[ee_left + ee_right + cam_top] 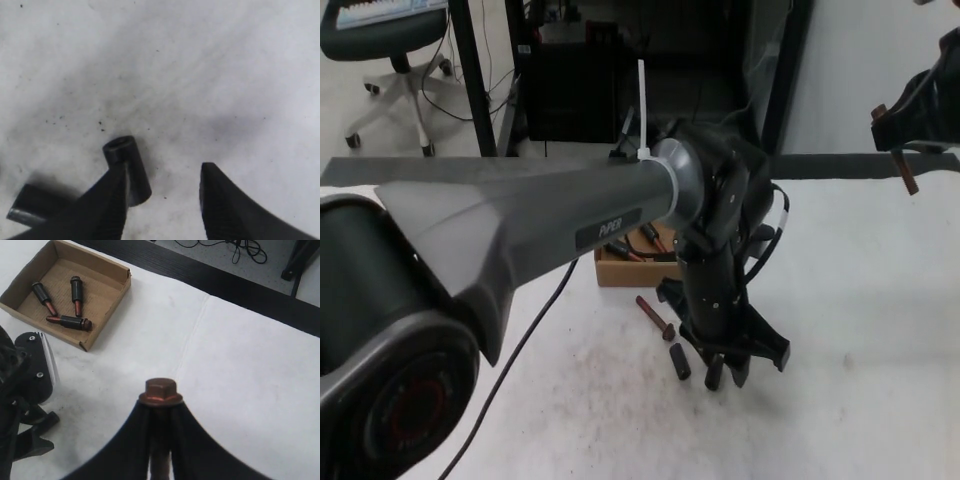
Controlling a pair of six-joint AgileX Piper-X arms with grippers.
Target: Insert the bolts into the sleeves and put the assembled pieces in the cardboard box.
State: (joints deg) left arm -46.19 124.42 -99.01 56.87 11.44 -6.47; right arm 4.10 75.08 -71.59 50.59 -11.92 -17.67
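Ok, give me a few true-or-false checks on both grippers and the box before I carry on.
1. The right gripper is shut on a bolt. True.
2. The cardboard box is empty. False: three assembled pieces lie in it.
3. The left gripper is open, with a sleeve beside one finger. True.
4. The left gripper hangs over the cardboard box. False: it is low over the bench, outside the box.
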